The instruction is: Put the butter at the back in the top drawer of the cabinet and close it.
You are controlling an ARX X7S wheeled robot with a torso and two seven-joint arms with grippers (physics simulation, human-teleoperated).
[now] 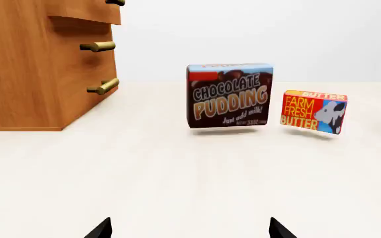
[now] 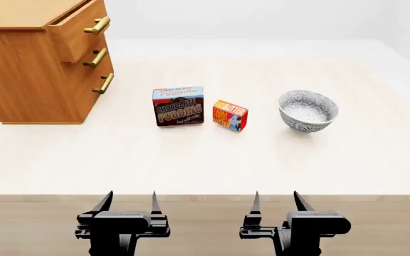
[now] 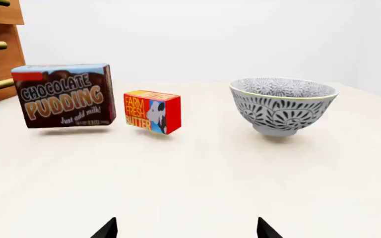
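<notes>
Butter (image 2: 230, 115) sits mid-frame in the head view, just right of the pudding box (image 2: 179, 105) — ahead of both my grippers, slightly nearer my right gripper (image 2: 275, 204) than my left gripper (image 2: 131, 202). Both are released, holding nothing. The top drawer (image 2: 77, 33) stands ajar, upper left.

cabinet (image 2: 30, 64) far left, pudding box (image 2: 179, 106) beside butter (image 2: 230, 115), bowl (image 2: 307, 110) right, on table (image 2: 205, 160)
</notes>
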